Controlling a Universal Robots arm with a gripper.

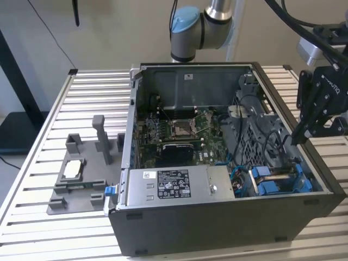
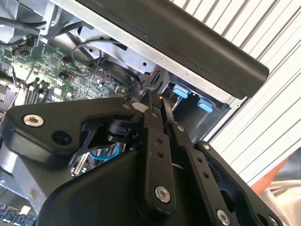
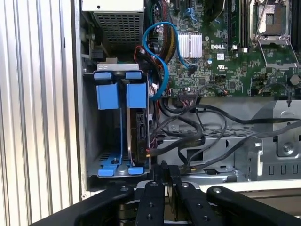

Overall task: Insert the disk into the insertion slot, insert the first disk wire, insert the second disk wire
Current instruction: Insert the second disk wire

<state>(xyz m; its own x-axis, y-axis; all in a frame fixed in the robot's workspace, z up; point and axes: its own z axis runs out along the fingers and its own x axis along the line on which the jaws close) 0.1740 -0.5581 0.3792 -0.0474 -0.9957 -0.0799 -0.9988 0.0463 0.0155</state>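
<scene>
The fingers point(image 3: 155, 197) of the gripper point(image 3: 165, 168) are seen drawn together, tip against tip, and nothing can be made out between them. In the exterior view the gripper point(image 1: 300, 135) is held above the case wall at the exterior view's right, over the drive corner. Just beyond the fingertips the insertion slot point(image 3: 90, 136) is found, with its blue tabs point(image 3: 117, 95) at the mouth. The disk point(image 3: 138, 134) is seated on edge in the compartment nearer the motherboard point(image 3: 221, 61), and the compartment beside the case wall is seen vacant, so the first step is judged done. Black wires point(image 3: 188, 141) are led up to the disk's exposed edge, but whether either is plugged in cannot be told, so the two wire steps are counted as unconfirmed. Farther off, a blue cable point(image 3: 164, 75) is looped across the motherboard
</scene>
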